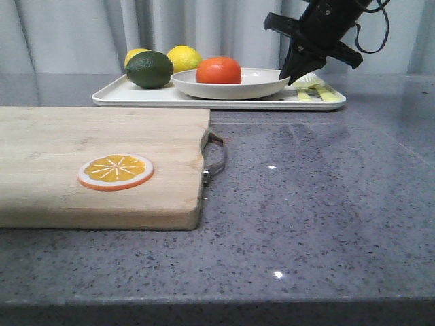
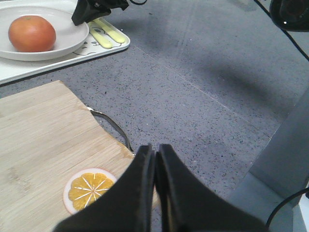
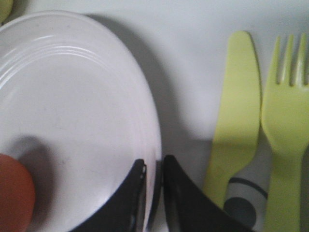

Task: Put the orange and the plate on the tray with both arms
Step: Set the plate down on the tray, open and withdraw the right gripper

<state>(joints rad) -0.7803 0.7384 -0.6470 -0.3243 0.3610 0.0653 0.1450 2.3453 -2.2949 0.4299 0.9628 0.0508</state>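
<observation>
In the upper middle of the front view, the plate [image 1: 234, 86] with the orange [image 1: 219, 70] rests on the tray [image 1: 136, 98]. The right tool [image 3: 153, 181] pinches its rim; it should release gently and lift straight. The left tool [image 2: 155, 159] is clenched, empty.

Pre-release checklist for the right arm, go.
1. Plate over the tray: ok; whether fully seated: cannot tell.
2. Orange inside plate, not near its rim: ok.
3. Right gripper pinching plate rim, one finger each side: ok, not released.
4. Knife and fork lying on tray beside plate, no obstruction: ok.
5. Left gripper shut, empty, above the cutting board, away from tray: ok.
6. Lime and lemons apart from plate: cannot tell.
</observation>
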